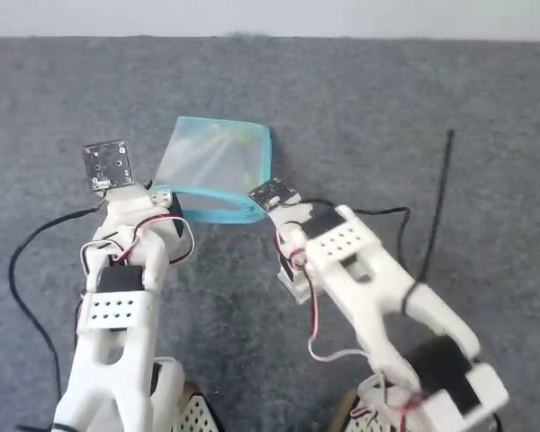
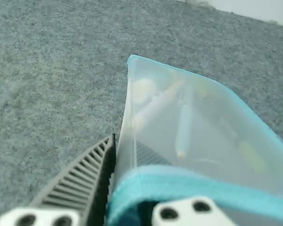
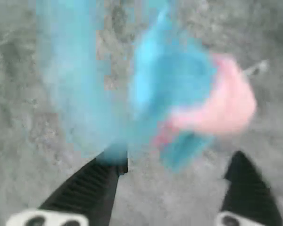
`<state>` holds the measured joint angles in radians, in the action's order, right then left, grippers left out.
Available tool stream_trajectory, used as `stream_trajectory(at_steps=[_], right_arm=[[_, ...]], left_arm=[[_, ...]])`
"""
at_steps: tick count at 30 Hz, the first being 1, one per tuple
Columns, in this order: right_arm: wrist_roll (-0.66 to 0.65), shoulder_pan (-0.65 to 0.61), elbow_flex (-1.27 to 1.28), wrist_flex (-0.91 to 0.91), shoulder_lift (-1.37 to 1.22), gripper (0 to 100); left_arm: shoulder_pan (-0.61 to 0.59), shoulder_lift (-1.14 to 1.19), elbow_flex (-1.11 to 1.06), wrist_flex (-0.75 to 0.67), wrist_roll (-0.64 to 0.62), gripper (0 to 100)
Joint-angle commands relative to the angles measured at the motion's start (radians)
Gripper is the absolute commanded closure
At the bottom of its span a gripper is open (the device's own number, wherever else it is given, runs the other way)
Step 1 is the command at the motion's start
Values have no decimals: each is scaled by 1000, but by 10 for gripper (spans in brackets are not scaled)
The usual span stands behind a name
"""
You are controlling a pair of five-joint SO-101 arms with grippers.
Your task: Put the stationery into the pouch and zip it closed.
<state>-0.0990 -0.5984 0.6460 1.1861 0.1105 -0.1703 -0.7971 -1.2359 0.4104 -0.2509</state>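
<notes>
Grey felt-like table cover [image 1: 387, 99]; pale wall strip [image 1: 270, 16] along far edge; black cable [image 1: 439, 198] lying at right. Pouch [image 1: 211, 166], translucent with teal trim, at centre, stationery [image 2: 184, 127] inside. Left gripper [image 1: 162, 195] pinching pouch's teal edge. Right gripper [image 3: 172, 165] spread wide at opposite end of same edge.

1. The counter [image 1: 387, 99] has a grey, speckled, felt-like covering that spreads across the whole high view.
2. A pale wall [image 1: 270, 16] shows as a narrow strip along the counter's far edge.
3. A thin black cord [image 1: 444, 184] lies on the counter's right side, running from far to near.
</notes>
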Motion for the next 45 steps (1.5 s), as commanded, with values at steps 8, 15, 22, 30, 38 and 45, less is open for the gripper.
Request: stream_trajectory(at_steps=[8, 15, 22, 30, 38, 45], right_arm=[[43, 4, -126, 19, -87, 843], [34, 18, -83, -7, -88, 847], [35, 110, -64, -7, -88, 855], [32, 166, -58, -35, -85, 936], [-87, 406, -247, 134, -77, 792], [-209, 452, -341, 165, -88, 790]], left_arm=[[-3, -2, 35, -35, -15, 981], [-2, -9, 18, -28, -11, 981], [-5, -6, 18, -28, -12, 981], [-3, -2, 18, -28, -14, 981], [2, -2, 18, -31, -12, 981], [2, -2, 18, -31, -11, 981]])
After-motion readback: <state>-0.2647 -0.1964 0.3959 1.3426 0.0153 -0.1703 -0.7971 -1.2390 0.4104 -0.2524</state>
